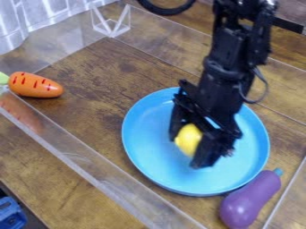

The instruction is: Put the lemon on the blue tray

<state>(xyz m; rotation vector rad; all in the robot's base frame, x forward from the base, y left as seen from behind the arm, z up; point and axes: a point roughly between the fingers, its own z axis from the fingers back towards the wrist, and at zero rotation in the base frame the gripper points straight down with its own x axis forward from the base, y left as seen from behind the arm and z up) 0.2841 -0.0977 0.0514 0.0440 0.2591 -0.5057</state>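
The lemon (pixel 188 139), a small bright yellow oval, sits between the black fingers of my gripper (pixel 192 143), which is shut on it. The gripper points steeply down over the middle of the blue tray (pixel 149 130), a large round sky-blue plate on the wooden table. I cannot tell whether the lemon touches the tray's surface or hangs just above it. The black arm rises from the gripper toward the top right of the view.
An orange carrot (pixel 35 85) lies at the left on the table. A purple eggplant (pixel 249 201) lies just off the tray's lower right rim. Clear plastic walls (pixel 72 148) fence the wooden table, with a clear stand (pixel 111 18) at the back.
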